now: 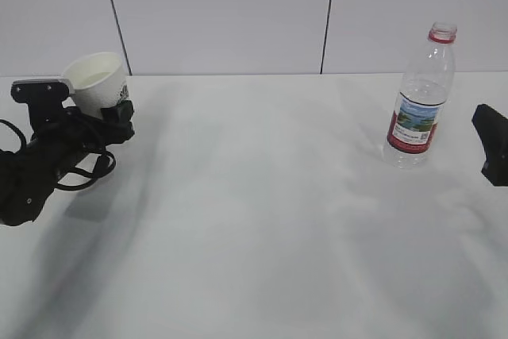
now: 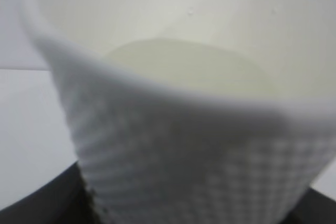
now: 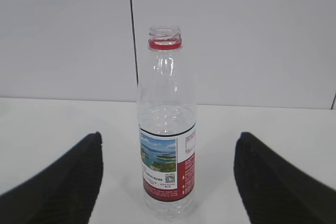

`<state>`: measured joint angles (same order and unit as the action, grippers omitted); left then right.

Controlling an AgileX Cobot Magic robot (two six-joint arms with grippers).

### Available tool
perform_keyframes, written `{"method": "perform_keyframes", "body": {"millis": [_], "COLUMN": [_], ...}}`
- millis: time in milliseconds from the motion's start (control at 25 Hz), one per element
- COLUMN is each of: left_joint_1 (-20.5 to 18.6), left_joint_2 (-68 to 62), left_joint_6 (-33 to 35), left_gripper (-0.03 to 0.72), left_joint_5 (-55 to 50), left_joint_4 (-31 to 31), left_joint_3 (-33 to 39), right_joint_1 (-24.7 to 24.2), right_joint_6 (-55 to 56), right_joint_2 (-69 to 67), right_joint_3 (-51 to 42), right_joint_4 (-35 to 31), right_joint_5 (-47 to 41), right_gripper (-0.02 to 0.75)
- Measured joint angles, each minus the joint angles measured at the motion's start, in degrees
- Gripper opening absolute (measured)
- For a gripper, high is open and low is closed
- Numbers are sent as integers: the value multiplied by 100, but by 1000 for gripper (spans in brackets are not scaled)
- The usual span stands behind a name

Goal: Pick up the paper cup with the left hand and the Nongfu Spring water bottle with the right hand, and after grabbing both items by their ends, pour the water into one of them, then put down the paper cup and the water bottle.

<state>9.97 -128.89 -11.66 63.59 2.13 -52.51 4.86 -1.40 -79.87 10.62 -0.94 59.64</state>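
At about nine o'clock on the table [image 1: 254,220], the left gripper [image 1: 94,109] has its jaws clamped on the lower part of the paper cup [image 1: 97,82], which is held off the surface and tilted; the left wrist view shows its embossed wall and a pale disc inside, but I cannot tell whether that is water or only the bare bottom. Farther back, near two o'clock, the bottle [image 1: 419,99] stands upright and uncapped on the table, untouched. The right gripper [image 1: 494,144] sits at three o'clock, near the bottle, with its jaws wide apart and nothing between them yet; its wrist view frames the bottle squarely in the gap. The step in hand looks to be the left-hand release: lower the cup, set it down on the table, and open gently so the cup does not tip. The right arm is mostly cut off at the frame edge, and the bottle's water level is hard to read.
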Motion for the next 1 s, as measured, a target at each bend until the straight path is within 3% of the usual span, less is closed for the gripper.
{"method": "perform_keyframes", "body": {"millis": [480,1000], "left_joint_1": [0,0], "left_joint_2": [-351,-395], "left_joint_6": [0,0], "left_gripper": [498,498], "left_joint_5": [0,0], "left_joint_4": [-9,-9], "left_joint_3": [-624,-647], "right_joint_1": [0,0], "right_joint_6": [0,0], "right_joint_2": [0,0], "right_joint_3": [0,0], "right_joint_4": [25,47], "right_joint_5": [-10,-10], "right_gripper": [586,585]}}
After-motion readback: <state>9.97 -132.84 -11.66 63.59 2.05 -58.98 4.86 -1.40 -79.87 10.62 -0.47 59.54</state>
